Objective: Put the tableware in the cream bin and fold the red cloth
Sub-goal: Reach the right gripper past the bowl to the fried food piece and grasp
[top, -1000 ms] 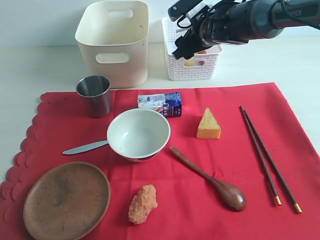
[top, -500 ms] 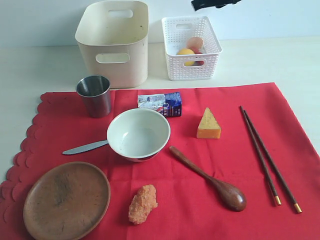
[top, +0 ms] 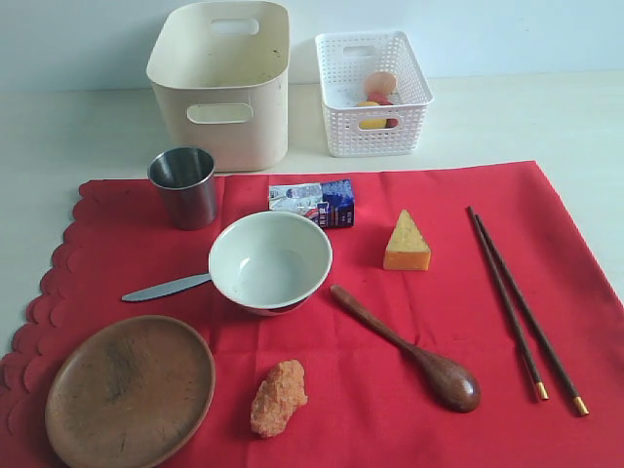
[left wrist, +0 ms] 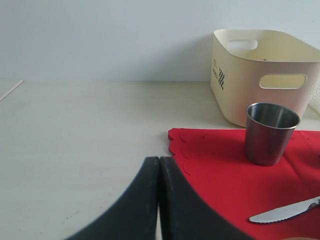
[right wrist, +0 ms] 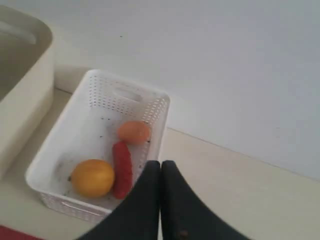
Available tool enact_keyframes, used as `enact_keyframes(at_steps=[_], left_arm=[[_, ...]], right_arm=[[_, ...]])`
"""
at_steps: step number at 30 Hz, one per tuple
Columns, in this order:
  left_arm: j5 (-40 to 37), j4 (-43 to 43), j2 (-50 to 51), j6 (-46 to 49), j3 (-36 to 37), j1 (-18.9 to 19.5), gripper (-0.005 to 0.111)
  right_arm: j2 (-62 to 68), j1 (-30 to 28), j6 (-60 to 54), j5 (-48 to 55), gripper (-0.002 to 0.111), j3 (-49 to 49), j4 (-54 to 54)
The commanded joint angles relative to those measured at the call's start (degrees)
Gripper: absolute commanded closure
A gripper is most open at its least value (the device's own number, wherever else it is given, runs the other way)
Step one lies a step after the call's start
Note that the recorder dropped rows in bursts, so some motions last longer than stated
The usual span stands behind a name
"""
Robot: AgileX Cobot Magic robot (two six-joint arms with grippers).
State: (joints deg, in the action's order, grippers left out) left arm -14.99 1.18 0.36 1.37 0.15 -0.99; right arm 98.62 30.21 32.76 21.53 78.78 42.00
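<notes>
Lying flat, unfolded: red cloth (top: 439,195), all tableware on it. White bowl (top: 270,261) near centre; butter knife (top: 161,289) at its 9 o'clock, handle seemingly tucked under the rim. Steel cup (top: 183,187) 10 o'clock, wooden plate (top: 130,390) 7 o'clock, wooden spoon (top: 409,351) 5 o'clock, chopsticks (top: 522,302) 3 o'clock. Cream bin (top: 219,136) off cloth, 11 o'clock. Left gripper (left wrist: 159,165) clenched, grasping nothing, beside cloth's scalloped edge. Right gripper (right wrist: 160,167) clenched, grasping nothing, above white basket (right wrist: 95,100).

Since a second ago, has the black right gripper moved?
Yes. The right gripper withdrew upward from over the white lattice basket, leaving the exterior view.
</notes>
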Motion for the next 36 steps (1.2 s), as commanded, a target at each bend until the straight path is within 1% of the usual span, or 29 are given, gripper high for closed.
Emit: enact_keyframes(at_steps=[1, 5, 12, 16, 24, 29, 32, 36], left_arm=[[0.34, -0.05, -0.36, -0.11, -0.15, -0.28, 0.104], [0.34, -0.05, -0.36, -0.11, -0.15, -0.28, 0.104], [0.34, -0.05, -0.36, -0.11, -0.15, -0.28, 0.104], [0.34, -0.05, -0.36, -0.11, -0.15, -0.28, 0.104], [0.34, -0.05, -0.36, -0.11, -0.15, -0.28, 0.104], [0.34, -0.05, -0.36, -0.11, -0.15, -0.28, 0.104], [0.34, -0.05, -0.36, -0.11, -0.15, -0.28, 0.104], [0.34, -0.05, -0.36, -0.11, -0.15, -0.28, 0.104]], right_arm=[[-5.59, -0.17, -0.43, -8.79, 0.108, -6.38, -4.02], [-9.20, 2.17, -2.06, -9.59, 0.108, -10.53, -4.16], [-11.49, 11.13, -3.45, -9.20, 0.108, -15.99, -4.06], [-11.49, 14.68, -3.87, -8.73, 0.108, -18.48, -3.93], [-11.37, 19.86, -4.30, 5.65, 0.108, -19.20, -4.55], [-11.26, 23.10, -4.30, 7.25, 0.107, -20.11, -5.06], [-11.22, 24.68, -4.30, 8.58, 0.098, -20.11, -5.06], [-11.22, 24.79, -4.15, 9.21, 0.075, -20.11, -8.17]])
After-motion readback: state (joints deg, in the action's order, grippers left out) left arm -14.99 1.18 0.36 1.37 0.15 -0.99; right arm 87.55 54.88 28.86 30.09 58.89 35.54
